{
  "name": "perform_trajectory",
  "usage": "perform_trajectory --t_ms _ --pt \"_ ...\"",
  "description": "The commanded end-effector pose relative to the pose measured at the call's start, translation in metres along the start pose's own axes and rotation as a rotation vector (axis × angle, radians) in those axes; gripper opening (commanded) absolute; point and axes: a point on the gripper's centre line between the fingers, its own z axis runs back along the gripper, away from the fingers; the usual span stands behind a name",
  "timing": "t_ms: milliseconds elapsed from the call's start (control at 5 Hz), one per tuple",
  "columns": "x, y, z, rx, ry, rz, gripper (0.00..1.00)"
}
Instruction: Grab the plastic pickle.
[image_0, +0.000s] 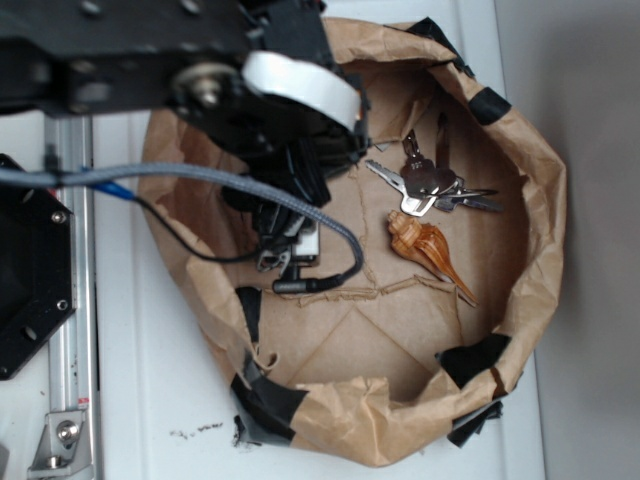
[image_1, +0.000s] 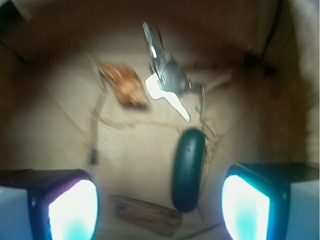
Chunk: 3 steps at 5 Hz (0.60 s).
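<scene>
1. The gripper is seen released in the wrist view, both pads spread wide with nothing held.
2. The plastic pickle lies on the floor of the paper-lined bin, between the jaws but nearer the pad at 3 o'clock; contact cannot be confirmed.
3. A wood piece lies at 7 o'clock from it, the keys at 12 o'clock, the seashell at 11 o'clock.
4. The approach is judged largely done; centring, descent, closing and lifting are left.
</scene>
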Motion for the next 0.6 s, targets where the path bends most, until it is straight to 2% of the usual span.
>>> perform_trajectory --t_ms 0,200,400 --pt "0.005 0.020 -0.072 -0.029 0.109 -0.081 1.00" --pt "0.021 0.024 -0.069 -0.012 0.088 -0.040 1.00" --pt "0.032 0.016 -0.063 0.038 0.082 -0.002 0.00"
